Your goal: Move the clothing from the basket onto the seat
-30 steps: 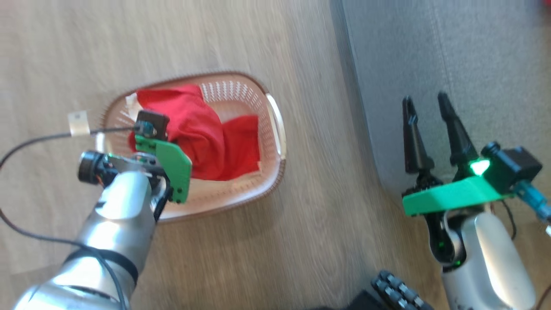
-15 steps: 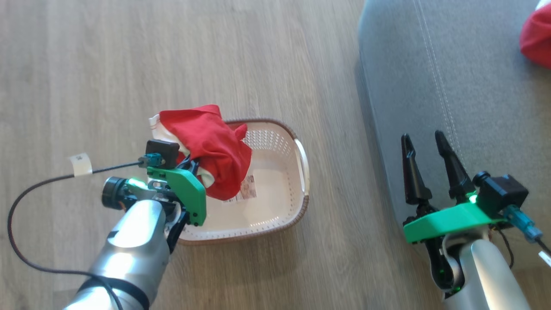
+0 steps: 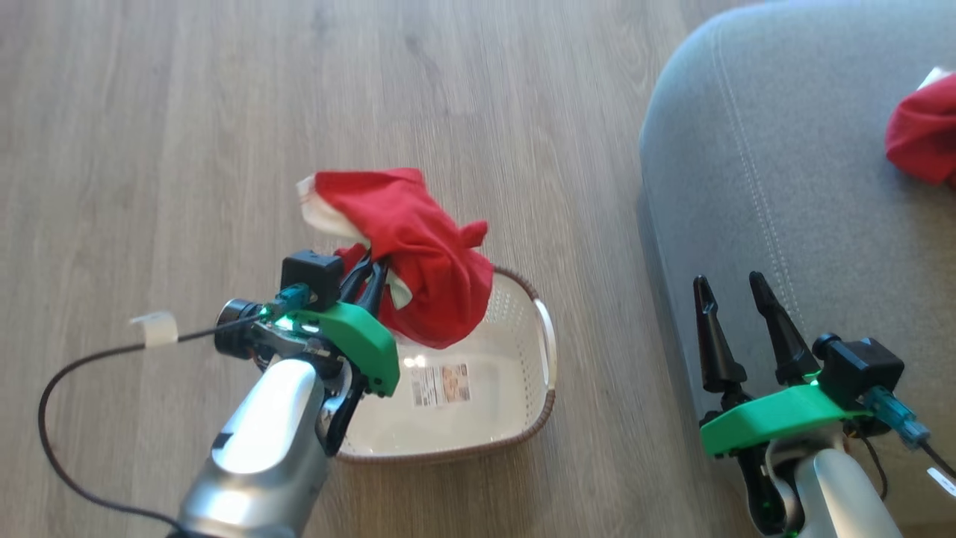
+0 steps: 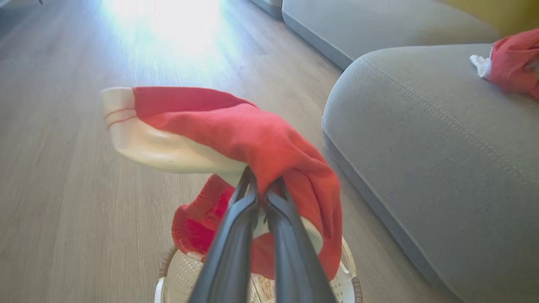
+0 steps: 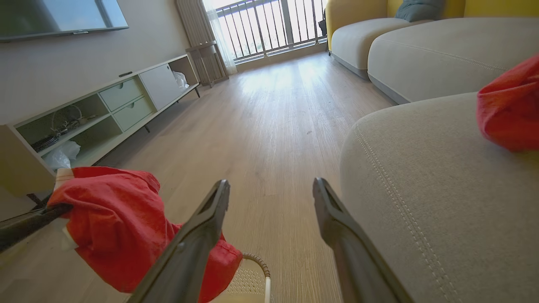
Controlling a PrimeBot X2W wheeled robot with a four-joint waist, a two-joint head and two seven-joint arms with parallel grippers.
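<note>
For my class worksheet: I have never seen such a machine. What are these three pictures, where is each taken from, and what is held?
This is a wheeled robot with two arms, each ending in a two-fingered gripper. One picture looks down from its head; the other two come from wrist cameras looking along the fingers. The left gripper is shut on a red garment, held above the cream basket, which stands on the wooden floor and shows a label sticker inside. The right gripper is open and empty, near the grey seat, where another red garment lies.
</note>
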